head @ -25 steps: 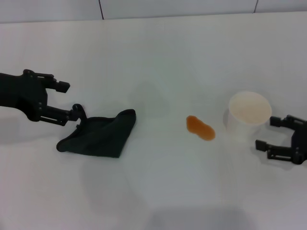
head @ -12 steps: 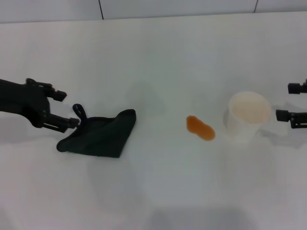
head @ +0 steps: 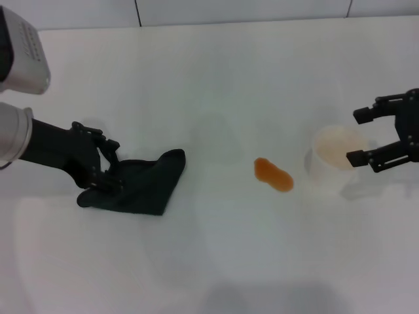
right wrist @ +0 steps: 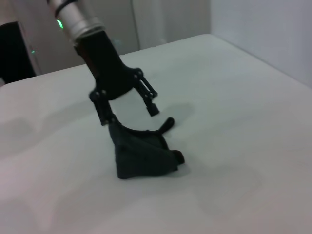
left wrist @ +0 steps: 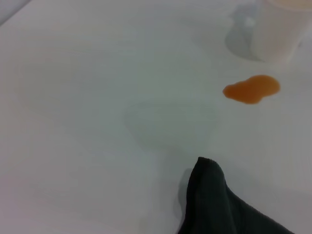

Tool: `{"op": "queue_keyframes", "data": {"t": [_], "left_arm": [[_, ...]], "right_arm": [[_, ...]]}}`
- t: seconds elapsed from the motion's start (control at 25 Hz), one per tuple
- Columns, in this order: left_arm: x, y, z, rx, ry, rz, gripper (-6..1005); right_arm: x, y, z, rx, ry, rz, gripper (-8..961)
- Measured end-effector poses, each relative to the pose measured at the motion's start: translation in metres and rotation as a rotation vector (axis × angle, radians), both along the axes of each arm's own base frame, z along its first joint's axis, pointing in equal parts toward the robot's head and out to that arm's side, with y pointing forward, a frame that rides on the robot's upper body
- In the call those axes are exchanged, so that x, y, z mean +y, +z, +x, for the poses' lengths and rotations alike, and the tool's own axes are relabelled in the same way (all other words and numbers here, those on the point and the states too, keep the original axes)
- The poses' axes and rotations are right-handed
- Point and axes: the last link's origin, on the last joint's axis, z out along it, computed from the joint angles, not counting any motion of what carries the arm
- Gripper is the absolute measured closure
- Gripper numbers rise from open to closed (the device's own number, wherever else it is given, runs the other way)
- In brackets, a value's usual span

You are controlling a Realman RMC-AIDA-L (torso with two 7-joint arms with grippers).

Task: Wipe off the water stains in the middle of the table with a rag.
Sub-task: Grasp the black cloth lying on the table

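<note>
The rag lies dark and crumpled on the left of the white table. My left gripper is open and stands over the rag's left end, by its loop tab. The right wrist view shows its fingers spread, one at the rag's raised edge. The orange-brown water stain lies in the middle, apart from the rag; it also shows in the left wrist view beyond the rag's corner. My right gripper is open beside the cup's right side.
A translucent white plastic cup stands upright just right of the stain; it also shows in the left wrist view. A grey seam runs along the table's far edge.
My left gripper has moved right and down onto the rag's left end, with the arm swung in from above. My right gripper has risen beside the cup.
</note>
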Motion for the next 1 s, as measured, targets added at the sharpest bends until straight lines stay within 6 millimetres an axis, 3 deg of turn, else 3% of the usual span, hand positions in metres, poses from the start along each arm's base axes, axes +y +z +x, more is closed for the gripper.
{"op": "queue_keyframes", "data": {"t": [0.32, 0.72, 1.0], "left_arm": [[0.001, -0.022, -0.008, 0.024, 0.012, -0.010, 253], [0.002, -0.027, -0.001, 0.007, 0.008, -0.014, 259], [0.002, -0.039, -0.003, 0.047, 0.029, -0.026, 406]], "right_arm": [[0.004, -0.003, -0.013, 0.003, 0.011, -0.036, 81], [0.004, -0.006, -0.016, 0.005, 0.011, -0.040, 81], [0.005, -0.006, -0.017, 0.004, 0.014, -0.032, 81]]}}
